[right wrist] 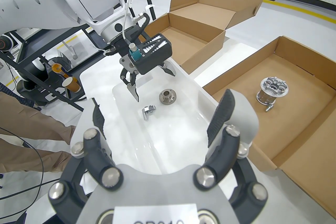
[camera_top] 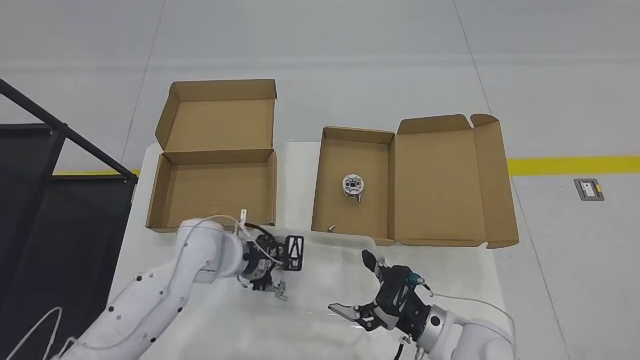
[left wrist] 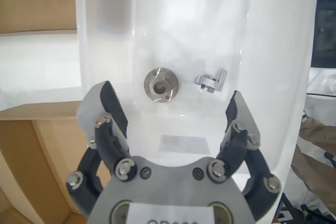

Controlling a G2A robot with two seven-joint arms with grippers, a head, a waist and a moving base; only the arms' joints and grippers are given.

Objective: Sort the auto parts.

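Observation:
A round metal flange (left wrist: 161, 88) and a small angled bracket (left wrist: 211, 82) lie side by side in a white tray (left wrist: 183, 12). My left gripper (left wrist: 170, 96) hangs open just above them, jaws spread wide, holding nothing. The right wrist view shows the flange (right wrist: 167, 97), the bracket (right wrist: 148, 112) and the left gripper (right wrist: 153, 84) over the tray (right wrist: 183, 135). My right gripper (right wrist: 161, 109) is open and empty, back from the tray's near end. A ribbed cylindrical part (camera_top: 353, 184) and a bolt (camera_top: 328, 227) sit in the right cardboard box (camera_top: 350, 140).
An open cardboard box (camera_top: 215, 190) with nothing in it stands at the left, its lid folded back. The right box's lid (camera_top: 450, 180) lies flat to the right. Both arms, left gripper (camera_top: 278, 278) and right gripper (camera_top: 355, 285), are near the table's front edge.

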